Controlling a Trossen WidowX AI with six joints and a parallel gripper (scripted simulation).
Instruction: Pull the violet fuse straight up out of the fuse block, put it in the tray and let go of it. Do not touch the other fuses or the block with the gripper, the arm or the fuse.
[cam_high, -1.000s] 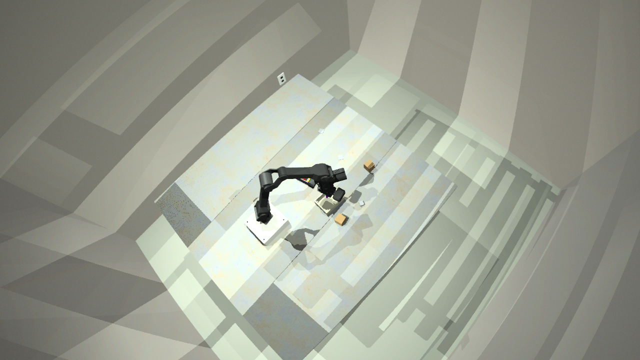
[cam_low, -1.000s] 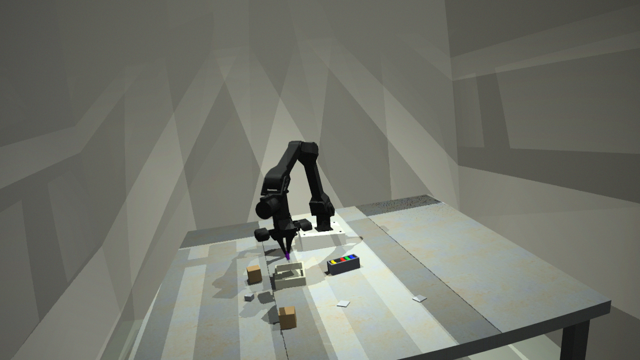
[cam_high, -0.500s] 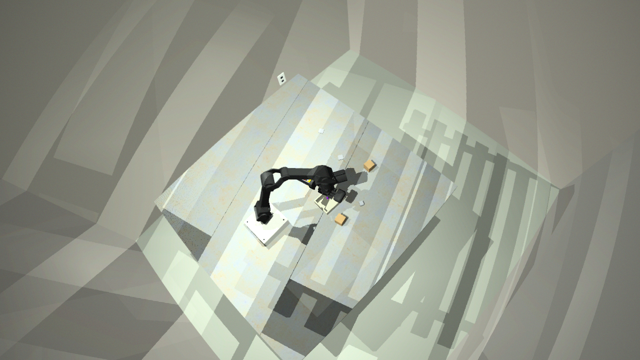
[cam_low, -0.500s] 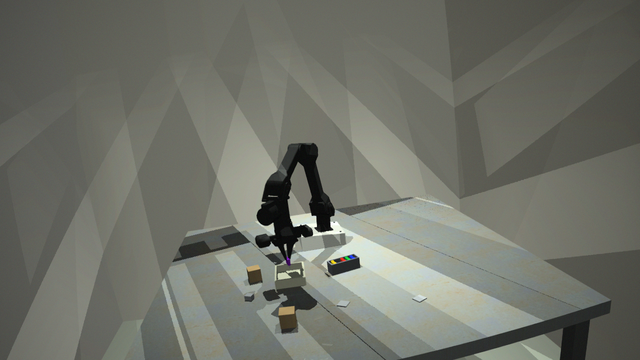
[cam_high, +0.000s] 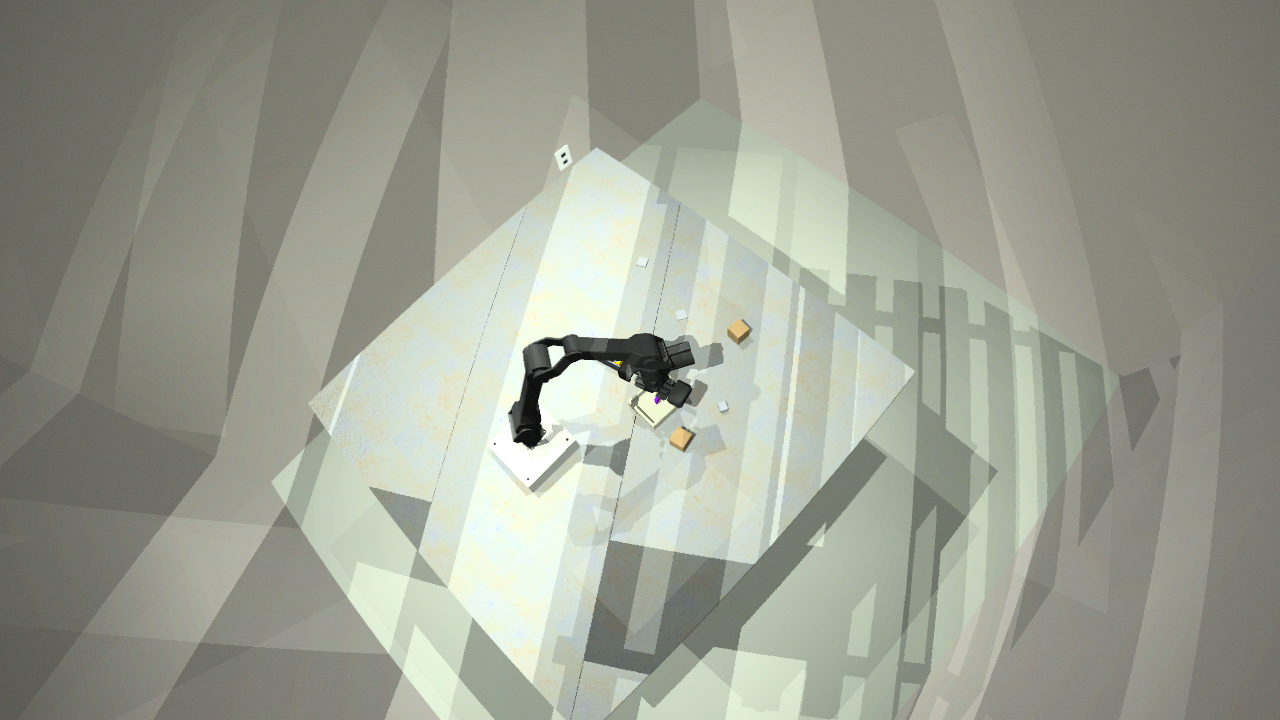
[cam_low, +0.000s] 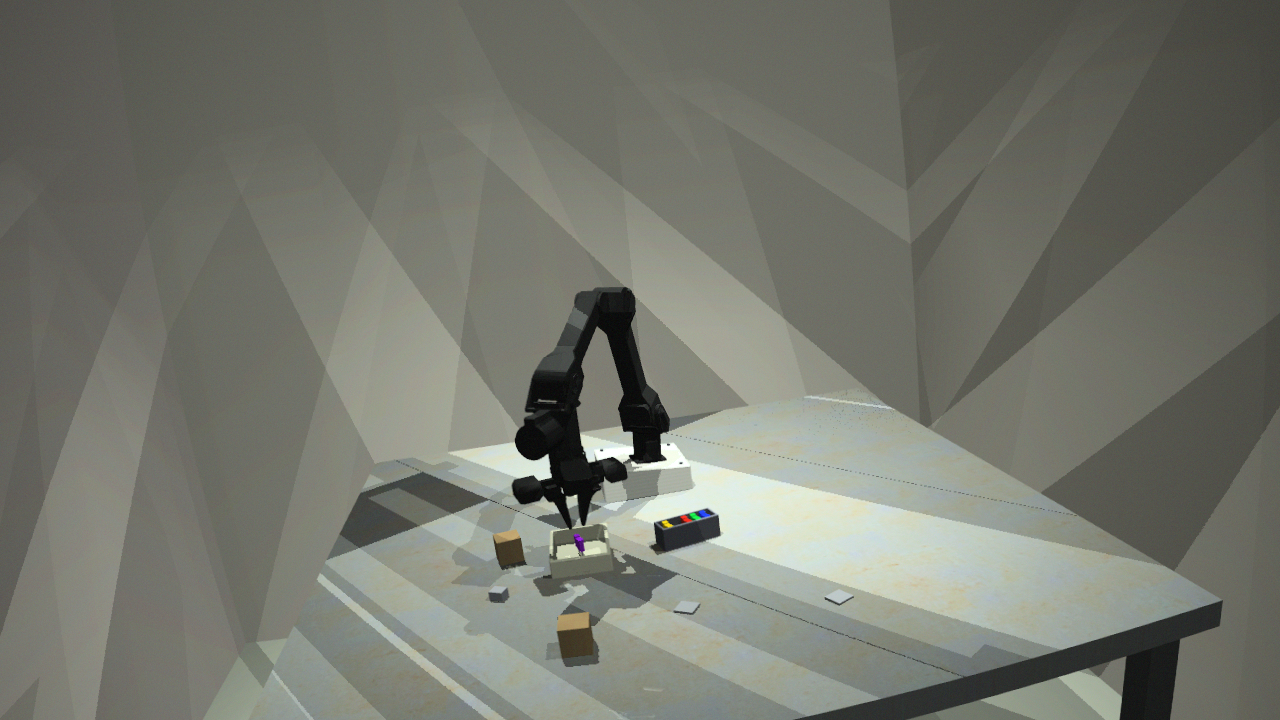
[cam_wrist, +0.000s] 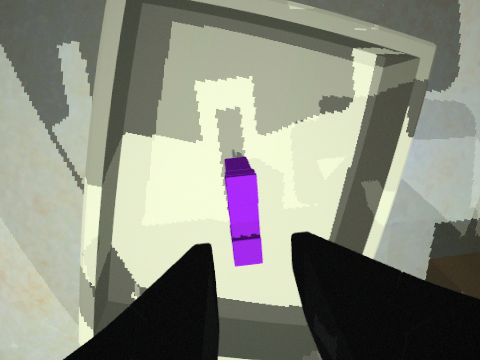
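Note:
The violet fuse (cam_high: 657, 400) (cam_low: 579, 543) (cam_wrist: 242, 200) is inside the walls of the cream tray (cam_high: 640, 418) (cam_low: 581, 566) (cam_wrist: 102, 75), leaning. I cannot tell whether it touches the tray's floor. My gripper (cam_low: 577, 524) (cam_wrist: 252, 255) is open, its tips above the tray; in the wrist view there is a gap on both sides between the fingers and the fuse. The dark fuse block (cam_low: 687, 533) stands beside the tray, with yellow, red, green and blue fuses in it. In the top view the arm hides most of the block.
One wooden cube (cam_high: 681, 437) (cam_low: 508, 548) stands close to the tray, another (cam_high: 737, 330) (cam_low: 574, 634) farther off. A small grey block (cam_high: 723, 406) (cam_low: 498, 593) and two flat pale pieces, one (cam_high: 681, 314) (cam_low: 686, 608) nearer and one (cam_high: 641, 262) (cam_low: 838, 597) farther, lie on the table.

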